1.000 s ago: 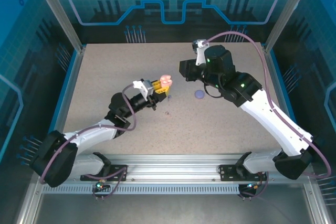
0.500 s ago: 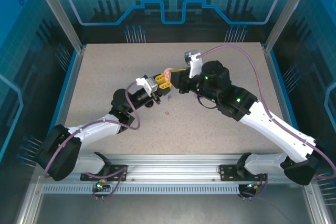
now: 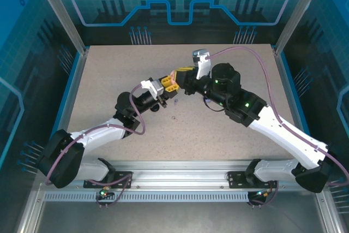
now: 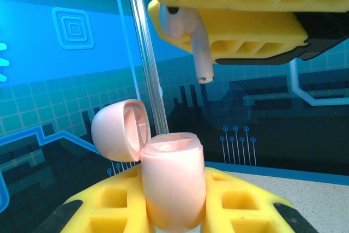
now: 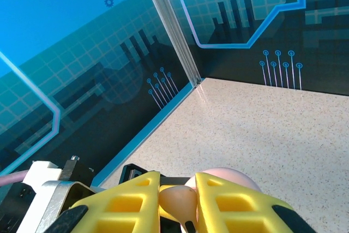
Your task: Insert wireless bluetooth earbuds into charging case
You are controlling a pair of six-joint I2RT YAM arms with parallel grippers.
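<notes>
You had a tiny pale pink earbud (image 4: pixel 188 28) to put away. It looked very light, hard and smooth, so it could slip or flick off easily. The best place to hold it was the round head, so the little stem was free to go in first. Your right claw (image 5: pixel 178 192) had it just that way. Its yellow fingers (image 5: pixel 229 205) were nearly together, pinching the head, and the stem pointed down.

The earbud hung in the air just above the pink charging case (image 4: pixel 172 181) and did not touch it. The case looked light and slippery too, and its thin lid (image 4: pixel 117 129) could bend if you pushed it. Your left claw (image 4: pixel 173 205) was squeezed tight on the bottom part of the case. It held the case upright above the table (image 3: pixel 109 80), with the lid tipped open to one side.
</notes>
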